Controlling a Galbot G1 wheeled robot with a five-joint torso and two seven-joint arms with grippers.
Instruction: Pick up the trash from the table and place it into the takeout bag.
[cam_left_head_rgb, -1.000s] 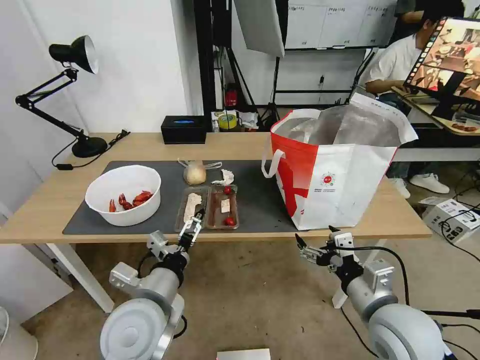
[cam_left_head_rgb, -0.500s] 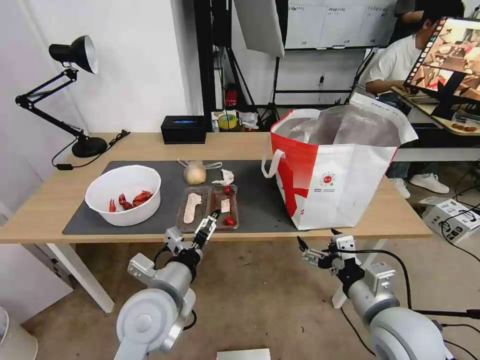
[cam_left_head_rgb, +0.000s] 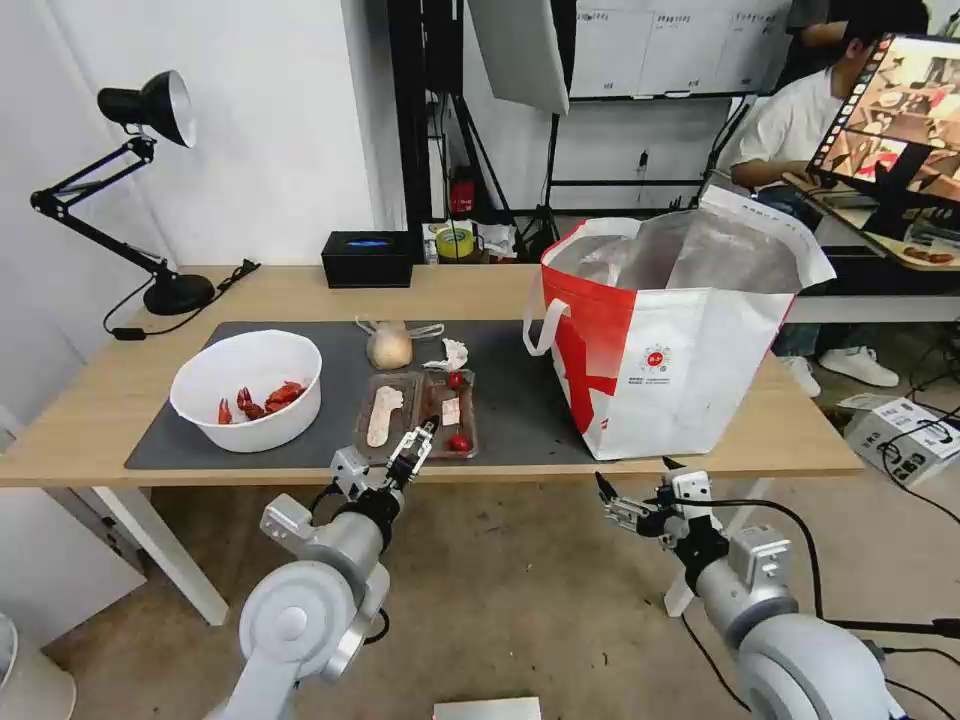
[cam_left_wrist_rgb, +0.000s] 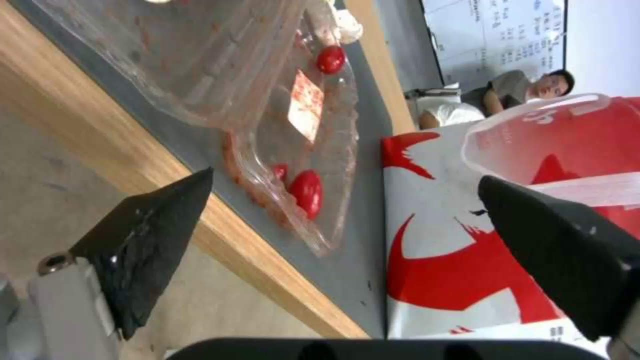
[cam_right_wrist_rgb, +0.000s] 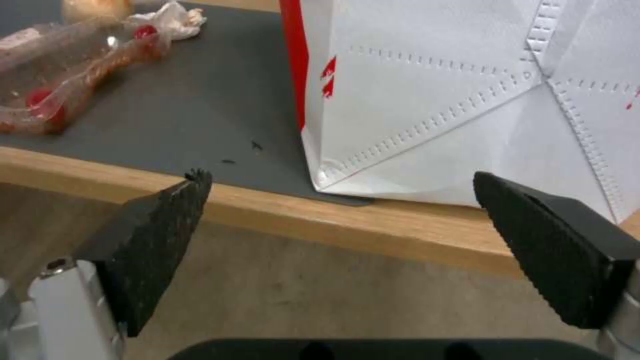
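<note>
Head view, approach stage. Left gripper (cam_left_head_rgb: 412, 450) sat at the near edge of the desk (cam_left_head_rgb: 90, 400), at the front rim of the clear two-part tray (cam_left_head_rgb: 416, 413). Left wrist view showed the fingers (cam_left_wrist_rgb: 143, 240) spread wide with nothing between them; the tray's near corner and its red scraps lay ahead in the gap, not yet touched.

Right gripper (cam_left_head_rgb: 632, 492) hung in front of the desk edge, before the near corner of the takeout bag (cam_left_head_rgb: 670, 340). Its fingers (cam_right_wrist_rgb: 157, 240) were also wide apart and empty. It looked idle.

Layout on the dark mat (cam_left_head_rgb: 520, 400), taking the tray as centre:
- white bowl (cam_left_head_rgb: 247, 388) of crayfish shells at 9 o'clock, well apart;
- knotted clear bag (cam_left_head_rgb: 390, 345) with the beige lump at 12 o'clock, near;
- crumpled tissue (cam_left_head_rgb: 450, 353) at 1 o'clock, just beside the tray's far corner;
- takeout bag at 3 o'clock, upright, mouth open, foil lining showing.

None of the trash appeared to be in the bag so far, though its inside was not fully visible.

Judgement: the tray was the first pick. The next move would call for easing the fingers forward over the thin rim and closing gently, since the plastic looked flimsy and the loose scraps could spill if the tray tipped. The lift would then have to clear the bag's tall rim.
</note>
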